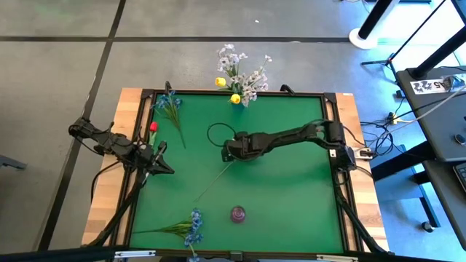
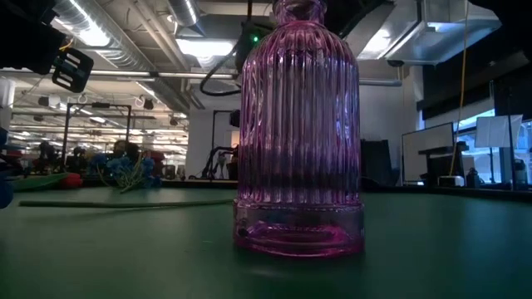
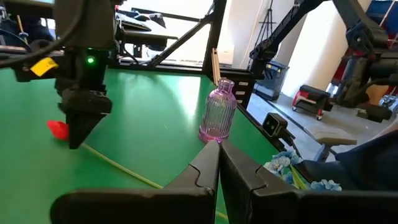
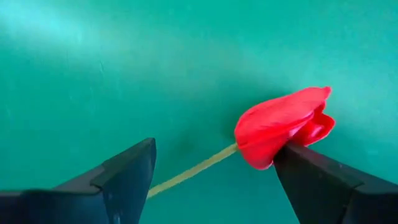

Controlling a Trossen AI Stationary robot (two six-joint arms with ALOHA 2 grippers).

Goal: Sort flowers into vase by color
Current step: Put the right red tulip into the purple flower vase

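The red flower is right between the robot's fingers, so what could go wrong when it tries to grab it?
The right gripper is open over the red flower, with one finger right against the bud. Closing there might squash the bud rather than catch the thin stem. The stem lies flat on the green mat, so the fingers may slide over it and miss. Later, the long stem could swing and tip the purple vase.

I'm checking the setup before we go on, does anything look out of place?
Yes. The white and yellow bunch hangs over the table's far edge, and the pink vase holds no flowers.
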